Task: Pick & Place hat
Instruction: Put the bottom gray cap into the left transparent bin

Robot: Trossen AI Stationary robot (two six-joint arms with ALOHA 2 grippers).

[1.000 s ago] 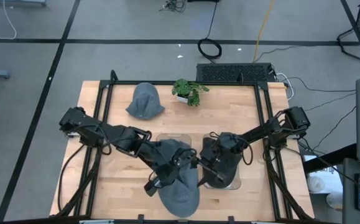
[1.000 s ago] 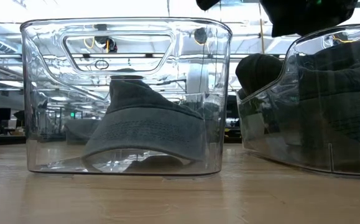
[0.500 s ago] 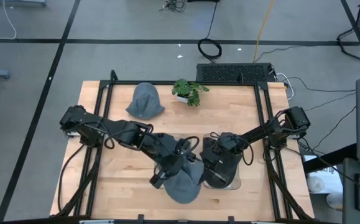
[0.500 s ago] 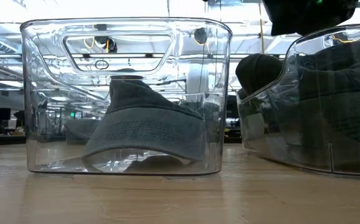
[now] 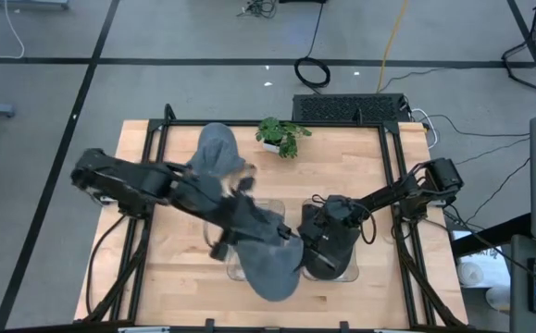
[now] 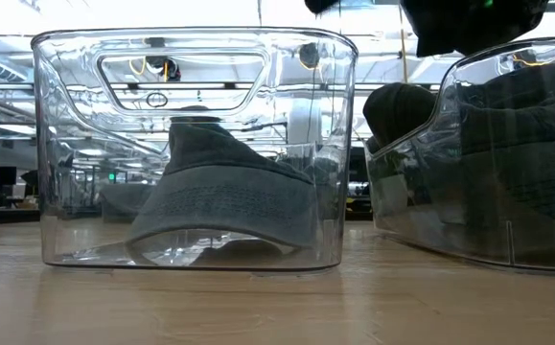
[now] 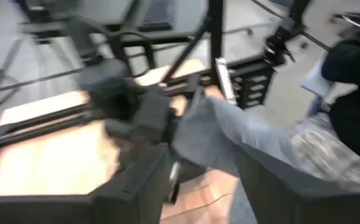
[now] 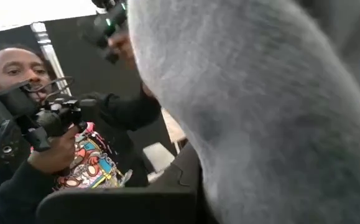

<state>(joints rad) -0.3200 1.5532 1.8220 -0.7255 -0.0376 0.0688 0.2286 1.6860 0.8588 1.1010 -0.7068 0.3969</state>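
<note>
Grey hat (image 5: pixel 269 262) draped over the clear bin (image 5: pixel 238 274) at counter (image 5: pixel 180 259) front, left claw (image 5: pixel 247 215) above it, its opening hard to judge through blur, right claw (image 5: pixel 316 242) closed, seemingly on the hat.

Robotics lab in a large open-plan hall.
- Bench (image 5: pixel 184 254): pale wood top in a black metal frame, standing on a bare grey floor (image 5: pixel 45 139) marked with dark tape lines.
- Loose cables (image 5: pixel 312 70) and a black vented box (image 5: pixel 349 108) on the floor beyond the far edge.
- Two dark robot arms mounted at the left and right sides.
- Low view: long ceiling light strips (image 6: pixel 85 43) and distant desks behind clear bins.
- Right wrist view: a person (image 8: pixel 74 155) holding black teleoperation controllers.
</note>
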